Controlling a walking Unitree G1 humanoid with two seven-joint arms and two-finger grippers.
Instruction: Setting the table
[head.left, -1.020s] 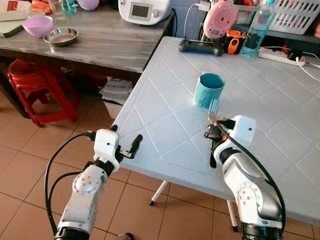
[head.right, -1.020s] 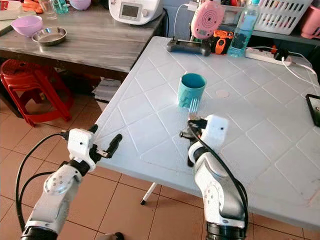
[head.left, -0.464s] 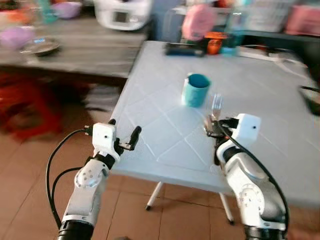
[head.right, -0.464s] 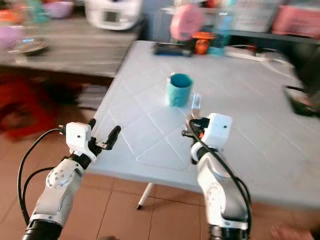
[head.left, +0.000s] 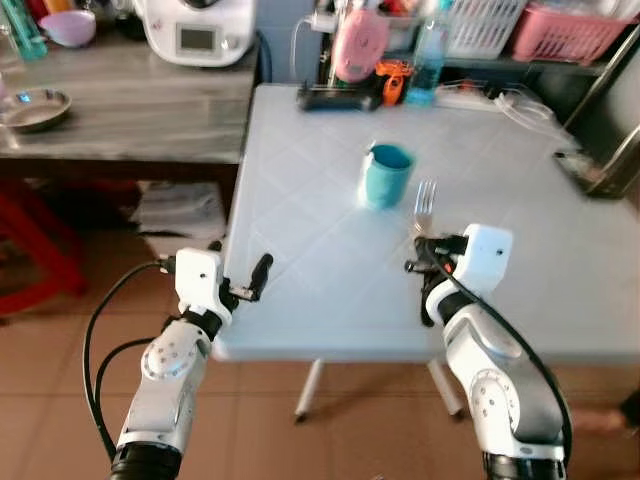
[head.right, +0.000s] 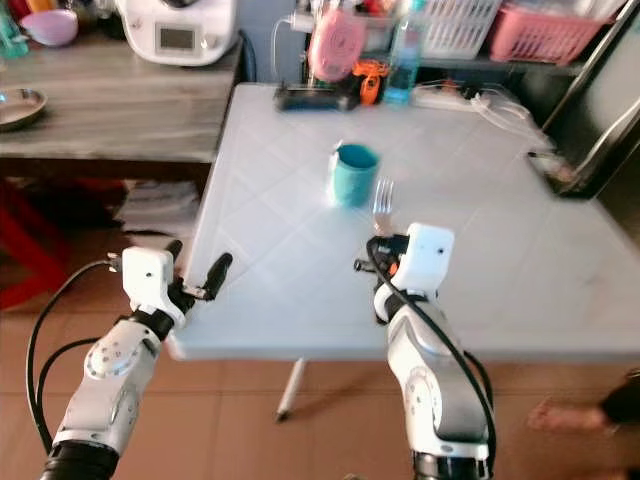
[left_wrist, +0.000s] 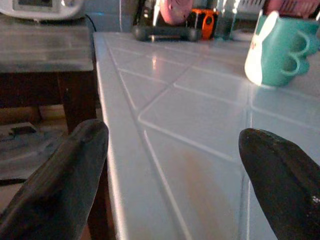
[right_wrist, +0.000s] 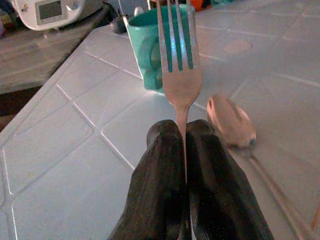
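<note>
Jaws of the right gripper (head.left: 430, 268) pinch a fork (head.left: 424, 205) upright over the tabletop (head.left: 320, 250), just beside the teal cup (head.left: 386, 176); the left gripper (head.left: 247, 283) hangs wide apart at the tabletop's edge.

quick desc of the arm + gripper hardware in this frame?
Both arms are silver, jointed shells. Left gripper and right gripper each have a white boxy wrist housing and two long black rounded fingers. Black cables loop along each arm; orange detail shows at the right wrist.

White kitchen appliance (head.left: 195, 28) on grey counter (head.left: 120, 100), pink basket (head.left: 565, 32), water bottle (head.left: 427, 55)
</note>
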